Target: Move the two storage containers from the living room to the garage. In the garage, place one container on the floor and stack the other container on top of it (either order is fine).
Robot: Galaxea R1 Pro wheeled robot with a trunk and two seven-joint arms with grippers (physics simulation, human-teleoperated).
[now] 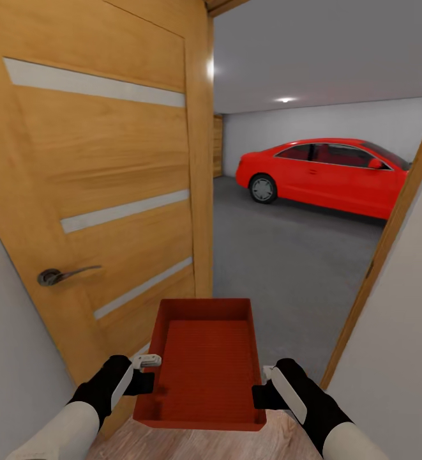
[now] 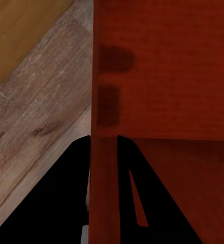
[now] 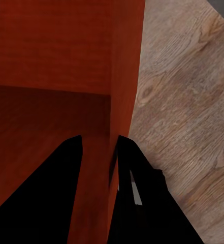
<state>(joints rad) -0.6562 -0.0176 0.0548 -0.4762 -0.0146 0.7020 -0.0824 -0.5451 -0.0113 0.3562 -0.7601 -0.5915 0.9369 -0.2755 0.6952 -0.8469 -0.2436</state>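
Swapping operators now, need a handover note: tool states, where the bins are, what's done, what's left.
Left tool: shut on the left wall of the red-orange rectangular storage container; in the left wrist view its fingers straddle the wall.
Right tool: shut on the right wall, same pinch in the right wrist view.
Position: container is held level over light wood-plank flooring, at the open wooden door, facing the garage with its dark grey concrete floor and a red car.
Done: one container picked up and brought to the doorway.
Left: drive in, set it on the concrete, fetch the second, stack it.
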